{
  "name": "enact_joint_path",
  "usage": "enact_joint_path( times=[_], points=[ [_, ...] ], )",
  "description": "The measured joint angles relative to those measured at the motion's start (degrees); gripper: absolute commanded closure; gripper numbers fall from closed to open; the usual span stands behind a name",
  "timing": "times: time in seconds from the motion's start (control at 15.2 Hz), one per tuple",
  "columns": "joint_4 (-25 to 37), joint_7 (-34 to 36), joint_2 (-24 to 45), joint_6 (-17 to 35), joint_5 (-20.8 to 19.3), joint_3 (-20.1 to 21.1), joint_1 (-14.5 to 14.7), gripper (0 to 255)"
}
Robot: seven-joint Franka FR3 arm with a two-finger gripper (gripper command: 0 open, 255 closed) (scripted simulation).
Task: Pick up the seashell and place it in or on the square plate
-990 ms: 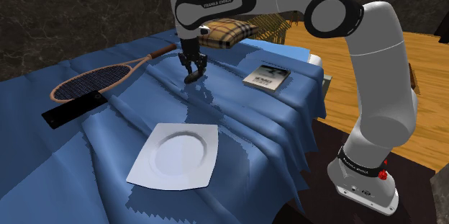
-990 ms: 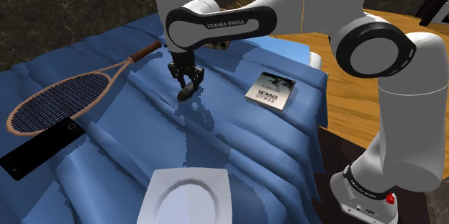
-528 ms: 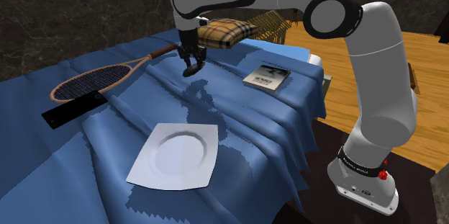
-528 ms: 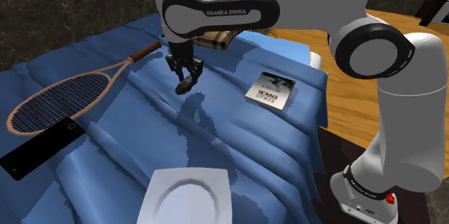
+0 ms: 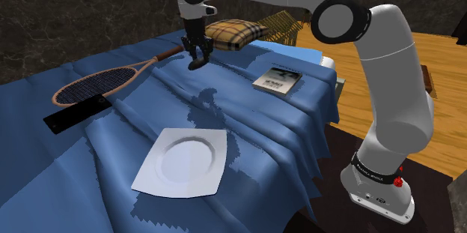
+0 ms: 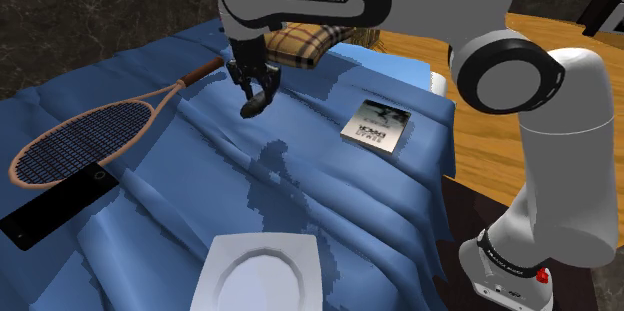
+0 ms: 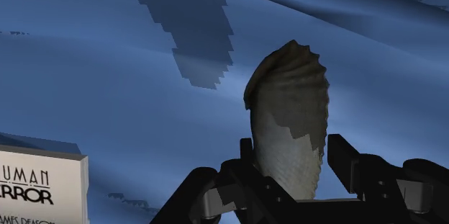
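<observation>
A ribbed, grey-brown seashell [image 7: 288, 125] stands clasped between my black fingers [image 7: 344, 159], and my gripper [image 7: 291, 168] is shut on it. In the shoulder view the gripper [image 5: 197, 59] hangs above the blue cloth with the dark seashell [image 5: 198, 64] at its tips, near the racket's handle. From the second exterior view the seashell [image 6: 253, 107] is well clear of the cloth. The white square plate [image 5: 183, 162] lies on the cloth toward the front, well apart from the gripper; its upper part [image 6: 263, 274] shows at the second exterior view's bottom edge.
A tennis racket [image 5: 97, 82] and a black flat bar [image 5: 75, 114] lie at the shoulder view's left. A book [image 5: 278, 79] rests near the cloth's right edge, and a plaid cushion [image 5: 234, 33] sits behind the gripper. The blue cloth [image 5: 262, 134] is creased.
The gripper has risen from the cloth with the seashell in it, moving up and slightly back toward the cushion. The plate, racket and book have not moved.
</observation>
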Motion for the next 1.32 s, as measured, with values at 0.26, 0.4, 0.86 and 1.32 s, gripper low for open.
enact_joint_path(
  times=[0.26, 0.4, 0.86, 1.32],
  points=[
    [2.7, 0.41, 0.05, -2.63, -0.07, 0.12, 0.74, 255],
    [-2.52, 1.91, -3.24, -0.73, 0.66, 0.76, 0.8, 255],
    [-17.21, 9.0, -12.89, 4.46, 3.07, 3.54, 3.34, 255],
    [-25.39, 15.98, -18.91, 6.89, 4.92, 6.42, 6.78, 255]
  ],
)
